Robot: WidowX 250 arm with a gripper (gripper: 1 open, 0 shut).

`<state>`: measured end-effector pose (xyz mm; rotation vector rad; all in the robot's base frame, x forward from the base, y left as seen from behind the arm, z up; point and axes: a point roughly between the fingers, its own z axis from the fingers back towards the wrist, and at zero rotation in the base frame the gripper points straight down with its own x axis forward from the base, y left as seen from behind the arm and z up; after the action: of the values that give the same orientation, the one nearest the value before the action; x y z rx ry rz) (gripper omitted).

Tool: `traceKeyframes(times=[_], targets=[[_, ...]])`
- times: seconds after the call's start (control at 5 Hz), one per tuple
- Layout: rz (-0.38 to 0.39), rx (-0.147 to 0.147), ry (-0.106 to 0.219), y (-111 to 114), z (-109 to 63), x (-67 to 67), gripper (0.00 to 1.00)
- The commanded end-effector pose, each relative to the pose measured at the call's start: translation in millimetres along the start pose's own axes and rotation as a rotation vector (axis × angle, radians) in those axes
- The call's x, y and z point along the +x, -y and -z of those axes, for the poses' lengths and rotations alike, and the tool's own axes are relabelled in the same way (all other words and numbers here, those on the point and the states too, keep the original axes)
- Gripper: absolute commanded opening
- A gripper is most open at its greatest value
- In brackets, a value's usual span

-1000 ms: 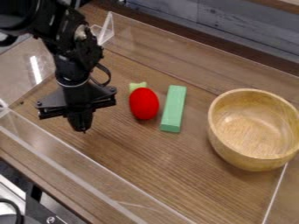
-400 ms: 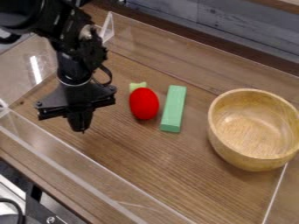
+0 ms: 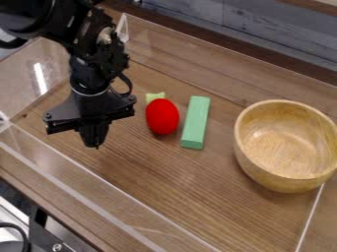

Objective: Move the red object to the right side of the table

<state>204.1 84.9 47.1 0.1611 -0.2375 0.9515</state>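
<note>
1. The jaws (image 3: 93,141) were pressed together, pinching nothing, tip pointing steeply down and hovering just over the desk (image 3: 171,202) near its left edge.
2. Just beside them, toward the middle of the desk, sat the red object (image 3: 162,117), free on the wood with its green top turned toward the far edge, not touched by the arm.
3. A light-green block (image 3: 196,122) lay just beside the red object on its other side, and a wooden bowl (image 3: 286,144) stood by the right edge.
4. By the look of it, this was the approach step: nothing grasped, the object nowhere near the right side.
5. The next move probably called for spreading the jaws, centring over the red object, and closing without nudging the block.
</note>
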Motion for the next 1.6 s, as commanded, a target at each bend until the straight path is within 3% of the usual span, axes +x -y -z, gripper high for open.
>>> traceKeyframes(times=[0.0, 0.6, 0.8, 1.2, 1.4], targets=[[0.005, -0.018, 0.037, -4, -5.1, 10.7, 0.00], [0.136, -0.043, 0.037, -5, -12.5, 26.0, 0.00], [0.240, -0.081, 0.031, 10, -25.0, 23.7, 0.00], [0.552, -0.164, 0.024, 51, -31.2, -17.1, 0.00], [0.635, -0.174, 0.003, 66, -37.9, -40.0, 0.00]])
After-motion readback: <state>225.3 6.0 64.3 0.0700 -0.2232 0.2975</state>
